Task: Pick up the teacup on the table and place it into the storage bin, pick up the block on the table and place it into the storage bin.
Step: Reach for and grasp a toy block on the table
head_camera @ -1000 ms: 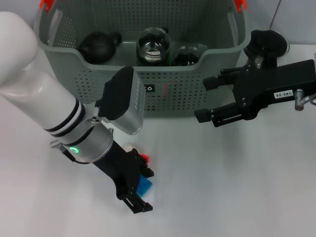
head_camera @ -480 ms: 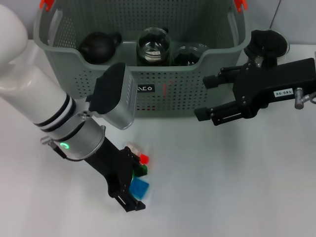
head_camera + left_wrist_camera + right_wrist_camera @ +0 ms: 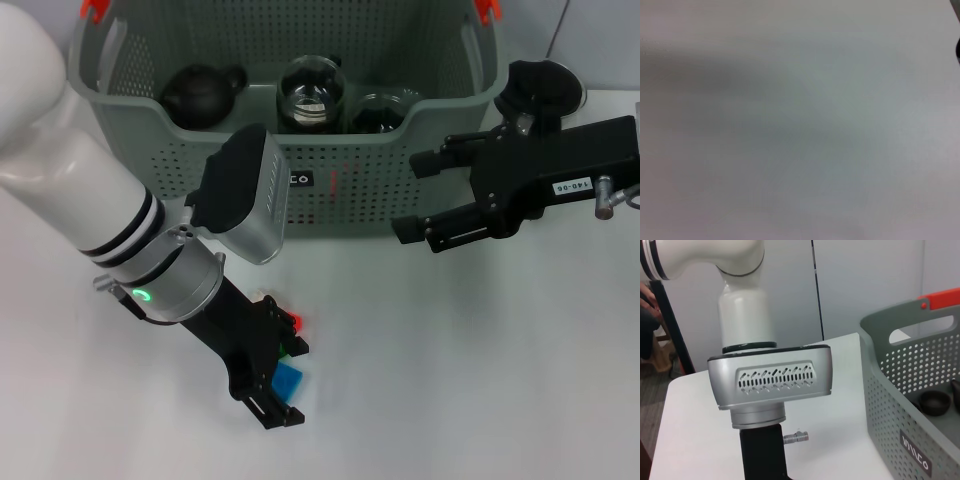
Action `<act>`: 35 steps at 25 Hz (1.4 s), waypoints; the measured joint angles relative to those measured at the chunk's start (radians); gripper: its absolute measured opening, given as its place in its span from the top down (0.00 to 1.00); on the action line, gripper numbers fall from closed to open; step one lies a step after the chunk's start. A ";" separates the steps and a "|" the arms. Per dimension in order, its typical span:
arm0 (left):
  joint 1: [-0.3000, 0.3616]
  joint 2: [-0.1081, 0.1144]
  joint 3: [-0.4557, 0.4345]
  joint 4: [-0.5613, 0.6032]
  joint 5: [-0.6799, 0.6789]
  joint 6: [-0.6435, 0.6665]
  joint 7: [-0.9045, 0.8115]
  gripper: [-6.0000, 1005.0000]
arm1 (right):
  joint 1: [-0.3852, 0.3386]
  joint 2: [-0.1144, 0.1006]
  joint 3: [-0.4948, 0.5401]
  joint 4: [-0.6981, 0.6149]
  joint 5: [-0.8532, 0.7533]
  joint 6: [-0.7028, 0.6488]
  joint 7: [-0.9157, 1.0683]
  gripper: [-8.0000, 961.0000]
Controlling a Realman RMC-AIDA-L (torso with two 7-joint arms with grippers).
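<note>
Left gripper (image 3: 283, 372) angled down, jaws around the block (image 3: 289, 379); right gripper (image 3: 418, 198) jaws apart, empty.

The left arm is seen entering from the upper left of the head view, white links ending in a silver wrist with a green ring light, angled down and toward the lower centre. The left tool (image 3: 278, 372) is held low over the table (image 3: 480, 380), its black fingers (image 3: 270, 410) set around small coloured blocks (image 3: 289, 378). The right tool (image 3: 418, 197) is held level at the right side, its two black fingers spread apart and pointed toward the left arm.
</note>
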 joint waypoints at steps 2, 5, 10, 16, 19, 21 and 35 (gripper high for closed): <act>0.001 0.001 0.000 -0.001 0.001 -0.003 0.006 0.14 | 0.000 0.000 0.000 0.001 0.000 0.000 -0.002 0.04; 0.002 0.005 0.000 0.002 0.001 -0.003 0.014 0.14 | 0.000 0.000 0.000 0.006 0.000 0.000 -0.005 0.04; 0.001 0.006 0.014 0.027 0.017 0.010 0.025 0.14 | 0.002 0.001 0.001 0.009 0.000 0.002 -0.012 0.04; -0.008 -0.013 0.053 0.105 0.090 0.017 0.029 0.15 | 0.004 0.007 0.002 0.011 0.001 0.007 -0.017 0.04; -0.012 -0.016 0.080 0.136 0.096 0.029 0.034 0.15 | 0.002 0.008 0.002 0.014 0.004 0.014 -0.017 0.04; -0.016 -0.021 0.098 0.155 0.105 0.044 0.034 0.15 | 0.002 0.008 0.004 0.021 0.007 0.017 -0.018 0.04; -0.016 -0.038 0.224 0.210 0.158 0.038 0.017 0.15 | 0.022 0.005 0.038 0.063 0.009 0.019 -0.039 0.04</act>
